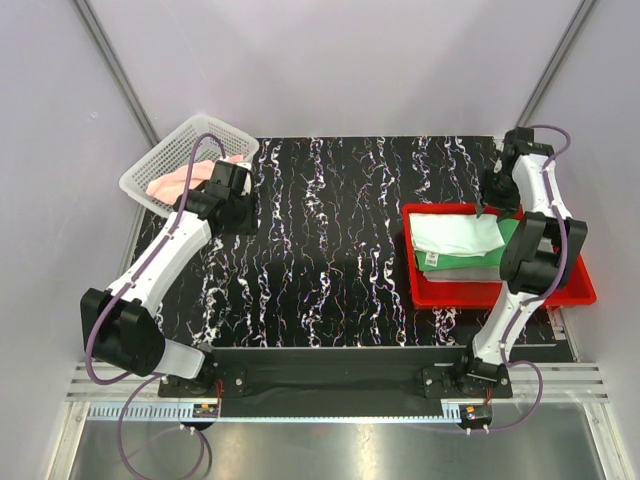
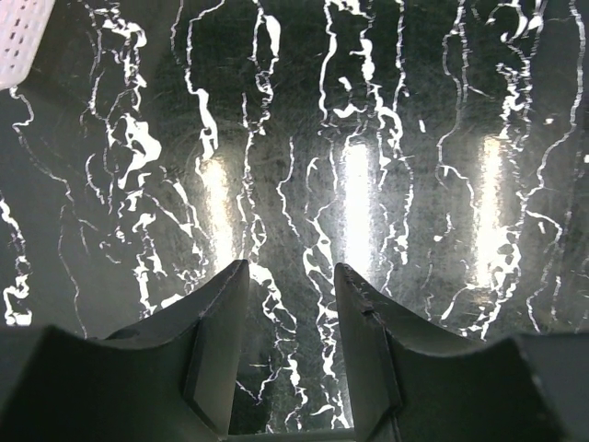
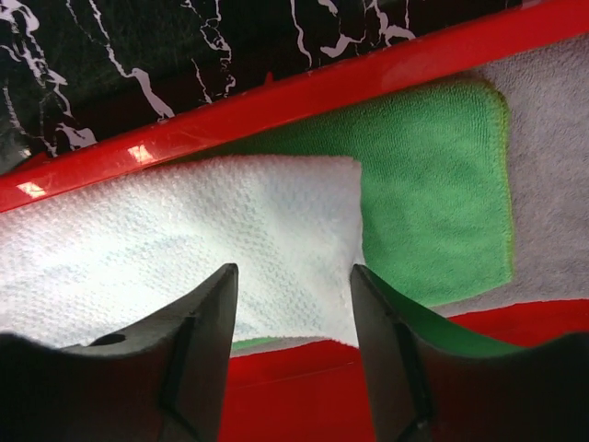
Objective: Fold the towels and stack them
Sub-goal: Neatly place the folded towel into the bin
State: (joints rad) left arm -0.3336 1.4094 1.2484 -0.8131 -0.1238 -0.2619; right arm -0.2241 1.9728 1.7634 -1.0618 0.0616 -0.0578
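**A:** What is the right end effector (image 3: 293,269) doing?

**B:** Its fingers are parted with a clear gap and have hold of nothing. It hangs over the red tray (image 3: 322,87), fingertips pointing down at the stack inside.

**A:** Which towel is directly under it?

**B:** The pale towel (image 3: 184,239), folded, with a waffle-like texture. It lies under both fingertips and stretches off to the left of them. Its corner ends just beyond the right finger.

**A:** And the others?

**B:** The green towel (image 3: 433,184) shows to the right of that finger and passes under the pale one. The grey towel (image 3: 552,138) lies lowest, showing farther right again. All three are inside the tray, one on another.

**A:** The left end effector (image 2: 291,269)?

**B:** Also parted, about as wide, with nothing between the fingers. Under it there is only the black, white-veined surface (image 2: 414,138).

**A:** Any towel near it?

**B:** A pink towel (image 1: 180,178) lies crumpled in the white mesh basket (image 1: 215,125). From above, the basket sits just beside this end effector, on its left. A corner of the basket shows at the far upper left of the left wrist view. I cannot tell whether the end effector touches the basket.
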